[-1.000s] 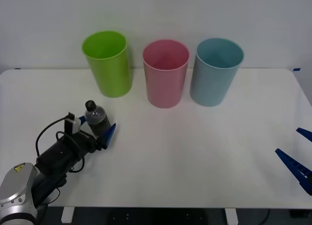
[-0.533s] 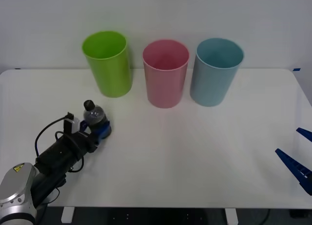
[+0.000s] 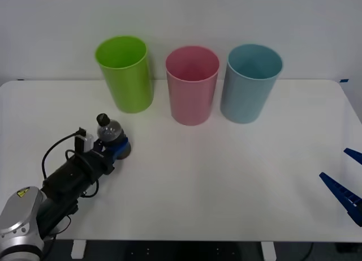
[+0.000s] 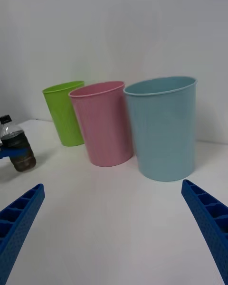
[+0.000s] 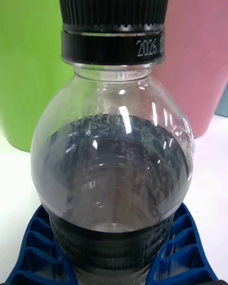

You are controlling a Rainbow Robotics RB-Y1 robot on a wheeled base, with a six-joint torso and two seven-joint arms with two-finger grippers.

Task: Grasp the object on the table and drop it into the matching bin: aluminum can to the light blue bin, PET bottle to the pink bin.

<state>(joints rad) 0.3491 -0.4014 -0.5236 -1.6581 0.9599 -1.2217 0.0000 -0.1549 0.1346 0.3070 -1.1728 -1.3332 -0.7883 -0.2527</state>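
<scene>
1. The PET bottle (image 3: 110,133) stands upright on the table (image 3: 226,176) toward its left edge, in front of the lime green bin (image 3: 125,73) and well apart from the pink bin (image 3: 192,84).
2. The left gripper (image 3: 116,148) has its blue fingers (image 5: 33,247) clenched around the bottle's lower body, below the dark liquid line.
3. It looks light, smooth and slightly squeezable; a low grip on the ribbed body seems secure, though the part-filled liquid may slosh.
4. A second ago the fingers stood spread beside the bottle; now they have closed on it.
5. The right gripper (image 3: 349,182) waits released at the table's right edge.
</scene>
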